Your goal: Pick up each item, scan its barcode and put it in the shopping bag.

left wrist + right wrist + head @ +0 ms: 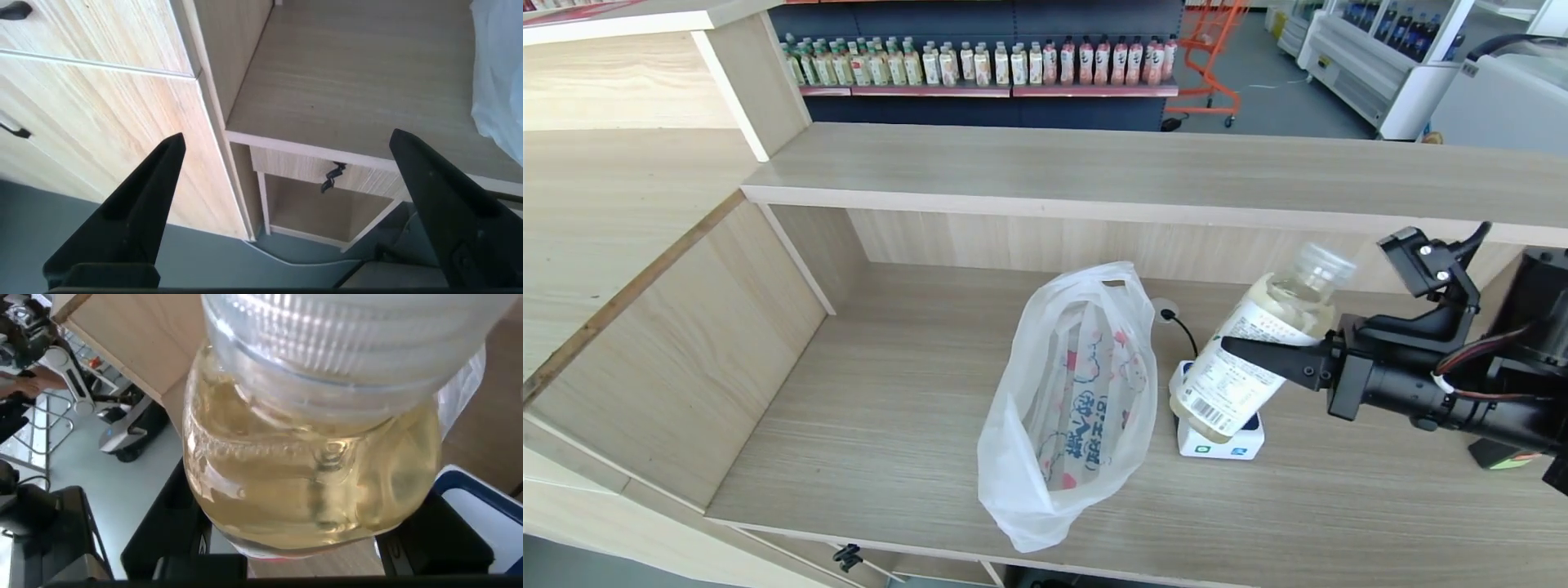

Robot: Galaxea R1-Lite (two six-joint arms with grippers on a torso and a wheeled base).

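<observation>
Head view: right claw (1262, 353) clamped across the middle of a clear plastic bottle of pale yellow liquid (1241, 388), one black finger lying over its white label. The bottle is tilted, its clear ribbed cap (1319, 263) up and away from the claw and its base low, barcode end downward. Directly under the bottle's base, just below the claw's fingertips, is a small white-and-blue box scanner (1221, 439) on the pale wood-grain counter (874, 425). Whether base and scanner touch cannot be told. A thin black cable (1183, 328) runs from behind the scanner. Beyond the claw's fingertips, past the scanner on the robot's left, lies a translucent white plastic shopping bag with pink and blue print (1070, 408), slumped on the counter with its handles toward the back wall. Left wrist view: left claw (288, 139) open, its two black fingers (131, 220) spread wide with nothing between them. It hangs off the front edge of the counter, with a drawer and its black handle (333, 174) beyond the fingertips. An edge of the bag shows beyond one finger. Right wrist view: the bottle sits cap-first against the camera, the yellow liquid close up. Dark fingers (163, 539) flank it, and a blue corner of the scanner shows past it.
</observation>
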